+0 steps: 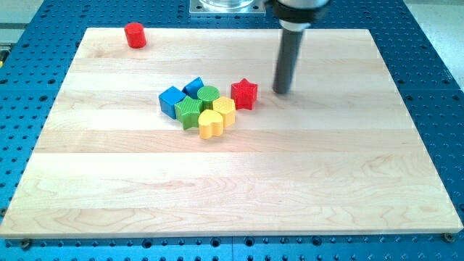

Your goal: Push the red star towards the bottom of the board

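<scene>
My tip point(281, 90), a smooth dark rod with no jaws to open or close, is moving just right of the ridged red star point(244, 94), on the pale wooden board point(326, 174)

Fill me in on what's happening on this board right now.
An arm with a dark rod is working to push the red star toward the view's bottom. My tip is moving just to the view's right of the star, apart from it, so nothing is being pushed yet. The star lies at the right edge of a cluster: two blue blocks, a green cylinder, a green block, a yellow block and a yellow heart. A red cylinder stands alone at the top left.
</scene>
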